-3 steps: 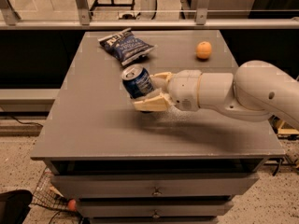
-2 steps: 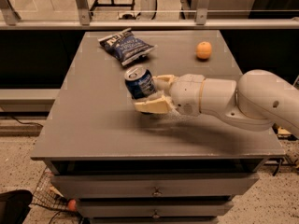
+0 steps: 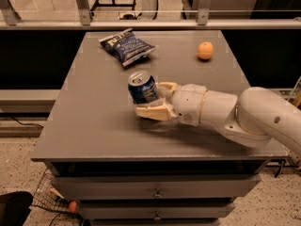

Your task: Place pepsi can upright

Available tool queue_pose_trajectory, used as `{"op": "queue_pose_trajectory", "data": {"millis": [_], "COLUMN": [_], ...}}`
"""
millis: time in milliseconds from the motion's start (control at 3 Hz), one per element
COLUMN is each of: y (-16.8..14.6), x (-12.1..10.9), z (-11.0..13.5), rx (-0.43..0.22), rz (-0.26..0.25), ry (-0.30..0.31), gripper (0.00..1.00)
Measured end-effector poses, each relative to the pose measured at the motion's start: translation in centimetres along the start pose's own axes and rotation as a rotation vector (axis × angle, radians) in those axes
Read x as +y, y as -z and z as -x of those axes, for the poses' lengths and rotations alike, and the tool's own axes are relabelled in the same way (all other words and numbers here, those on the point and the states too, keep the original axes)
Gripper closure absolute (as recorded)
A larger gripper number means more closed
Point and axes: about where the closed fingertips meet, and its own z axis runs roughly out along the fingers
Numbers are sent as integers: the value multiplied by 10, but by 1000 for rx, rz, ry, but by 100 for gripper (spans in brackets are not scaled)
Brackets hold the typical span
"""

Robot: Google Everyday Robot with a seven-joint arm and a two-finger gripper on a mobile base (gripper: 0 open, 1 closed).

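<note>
Placing step: tool [image 3: 158, 100] grips the tilted dark-blue cylindrical metal pepsi can [image 3: 142, 88] midway between the grey counter [image 3: 94, 126] side edges; next, probably stand it upright, release.

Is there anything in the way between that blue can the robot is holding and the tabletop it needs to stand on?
Nothing visible. The gripper is shut on the pepsi can, holding it tilted over a bare stretch of the table. The chip bag and the orange lie farther back, well clear.
</note>
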Motion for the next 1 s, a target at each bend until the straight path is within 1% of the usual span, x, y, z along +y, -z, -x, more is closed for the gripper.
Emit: {"op": "queue_pose_trajectory", "data": {"millis": [333,667,1000], "y": [3,14,14], "x": [1,2,3], "z": [-6,-19,-19], "rx": [-31,-48,-48], "rz": [-25,-69,-69], "ry": [0,-24,-23], "gripper": [100,100,82]}}
